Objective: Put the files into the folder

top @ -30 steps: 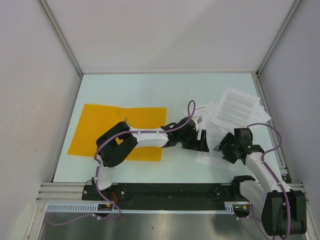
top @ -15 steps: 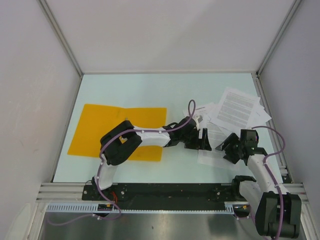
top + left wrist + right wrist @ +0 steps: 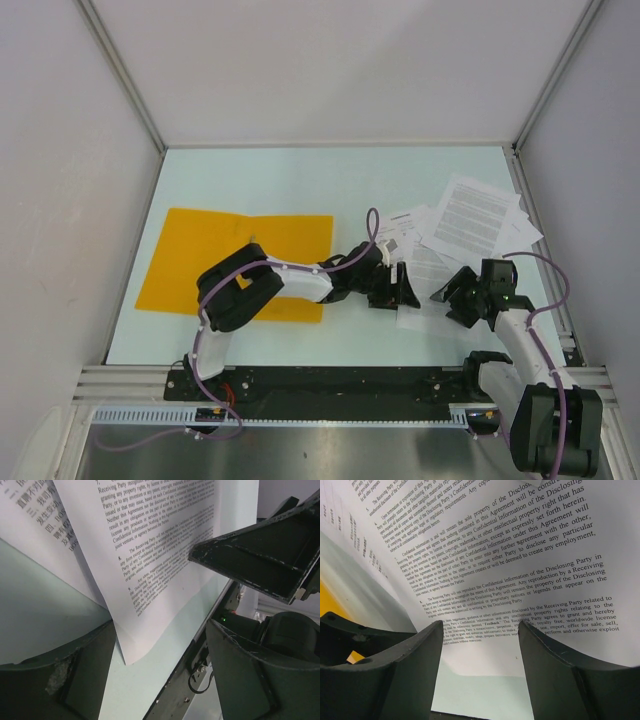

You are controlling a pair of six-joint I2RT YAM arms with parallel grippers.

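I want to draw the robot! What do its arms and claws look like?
Both arms have white tube-like links and chunky black joints. The left arm and right arm each carry a looping purple cable. The left gripper and right gripper have dark, wedge-shaped fingers with pale scuffs.

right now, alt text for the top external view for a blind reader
The left end effector and right end effector are low over the near edge of a fan of printed paper sheets on the right of the table. An orange-yellow folder lies flat at the left, partly hidden by the left arm.
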